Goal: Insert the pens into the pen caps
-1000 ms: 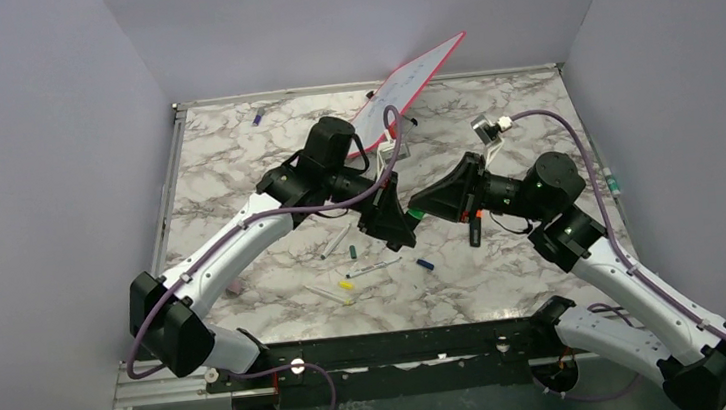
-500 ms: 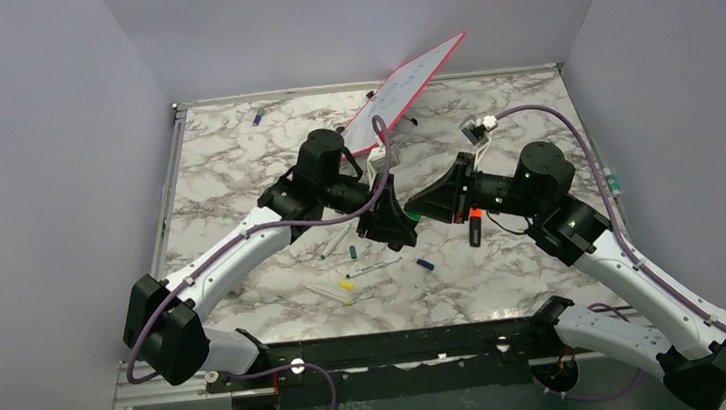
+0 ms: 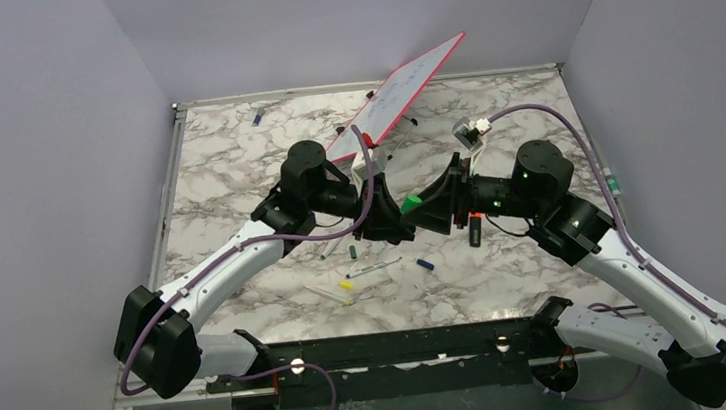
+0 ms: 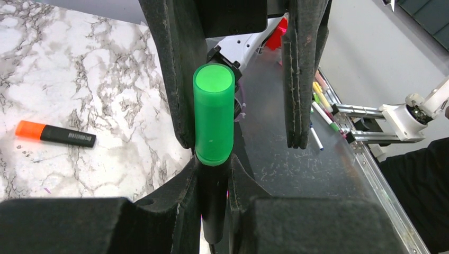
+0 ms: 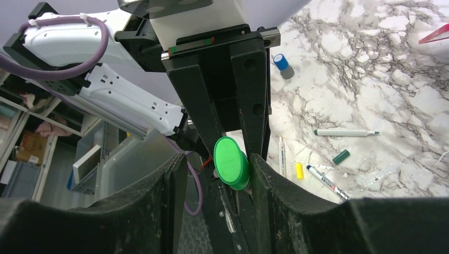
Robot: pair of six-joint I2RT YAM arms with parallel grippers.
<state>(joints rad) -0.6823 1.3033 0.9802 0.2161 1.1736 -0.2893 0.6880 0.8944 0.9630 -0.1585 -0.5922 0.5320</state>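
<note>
My left gripper (image 4: 213, 169) is shut on the black barrel of a highlighter pen (image 4: 214, 203). A green pen cap (image 4: 213, 114) sits on the pen's end, pointing at the right arm. In the right wrist view my right gripper (image 5: 218, 159) stands open around that green cap (image 5: 231, 162). The cap rests against one finger, with a gap to the other. Seen from above, the two grippers meet mid-table at the green cap (image 3: 411, 203), left gripper (image 3: 396, 224) against right gripper (image 3: 421, 206).
An orange-ended black highlighter (image 3: 475, 226) lies under the right arm. Loose on the marble are a white pen (image 3: 373, 265), a yellow cap (image 3: 347, 285), a blue cap (image 3: 425, 263) and a dark green cap (image 5: 341, 156). A red-edged whiteboard (image 3: 394, 97) leans at the back.
The right gripper's jaws have opened off the green cap. Both grippers have shifted a little left, the left arm's elbow drawing back.
</note>
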